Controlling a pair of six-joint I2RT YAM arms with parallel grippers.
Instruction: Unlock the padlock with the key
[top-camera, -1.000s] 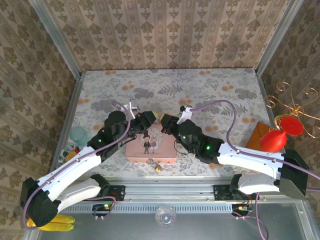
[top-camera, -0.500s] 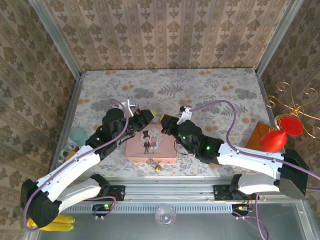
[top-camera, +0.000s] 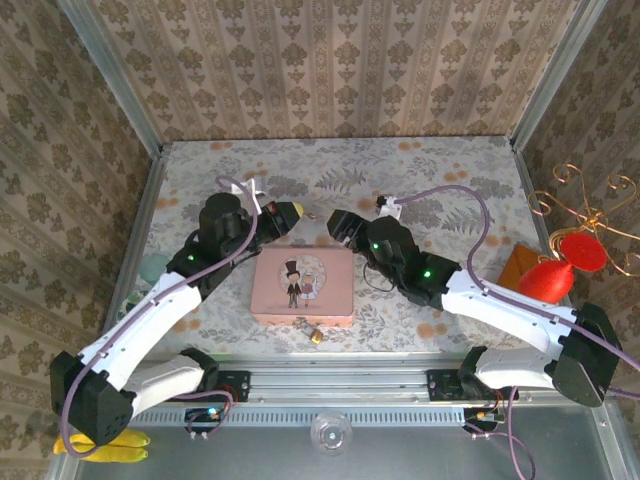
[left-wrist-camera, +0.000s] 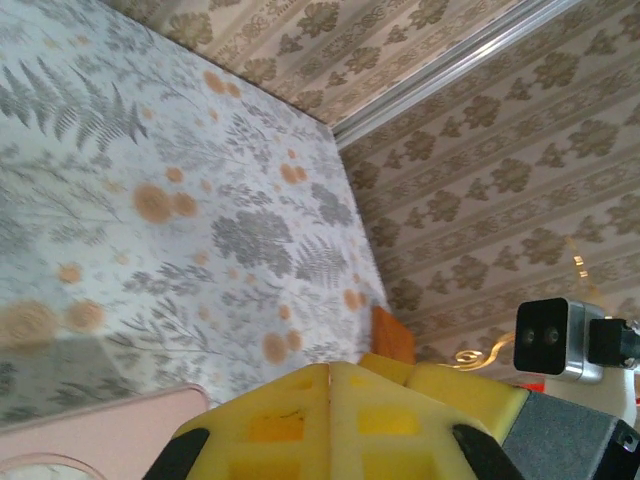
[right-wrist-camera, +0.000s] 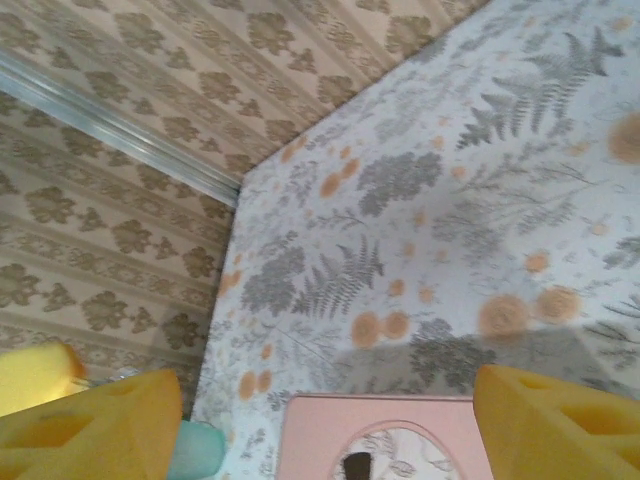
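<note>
Top external view: the flowered cloth (top-camera: 430, 170), grey ferns and orange blossoms, lay boxed in by damask-papered walls (top-camera: 340, 60) and metal corner posts (top-camera: 110, 75). The pink tin (top-camera: 303, 288) sat toward the front edge, with the brass padlock (top-camera: 315, 336) just off its 6 o'clock side. At the tin's 11 o'clock the left gripper (top-camera: 292, 212) had its yellow pads (left-wrist-camera: 280, 420) pressed together on the small key. At 1 o'clock the right gripper (top-camera: 338, 228) stood spread wide, empty.

Floral tbl (top-camera: 420, 170): pink tin (top-camera: 303, 287), padlock (top-camera: 315, 336) nr front.
</note>
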